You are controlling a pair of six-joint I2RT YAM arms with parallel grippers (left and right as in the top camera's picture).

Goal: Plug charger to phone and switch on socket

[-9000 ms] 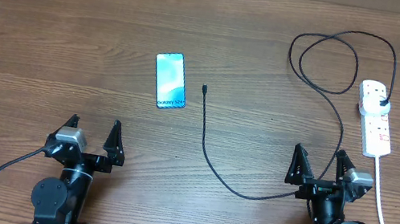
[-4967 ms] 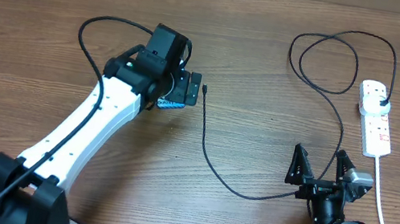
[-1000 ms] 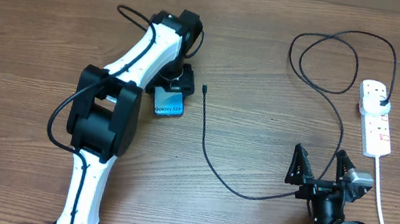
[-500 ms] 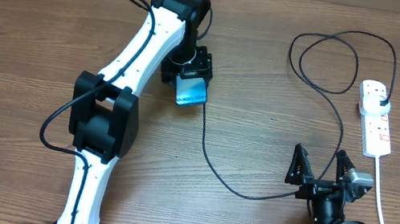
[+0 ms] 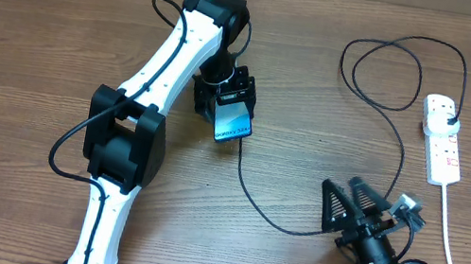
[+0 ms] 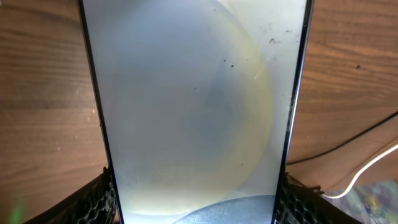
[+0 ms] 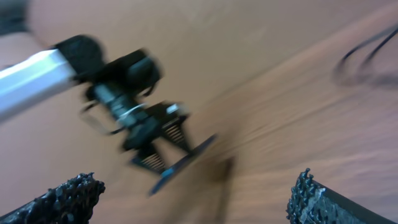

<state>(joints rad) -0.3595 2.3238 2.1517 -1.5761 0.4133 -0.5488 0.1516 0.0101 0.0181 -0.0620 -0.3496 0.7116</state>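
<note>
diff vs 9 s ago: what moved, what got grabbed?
The left gripper reached out from its rest pose, took hold of the phone and carried it right, toward the loose end of the charger. The right gripper, open, swung to its left. The charger and the socket lie as before.

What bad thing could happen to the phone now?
The left gripper holds the phone tilted above the table by its edges, so it might slip and drop. Its lower end hangs close over the charger near its tip, so it could knock the tip aside.
</note>
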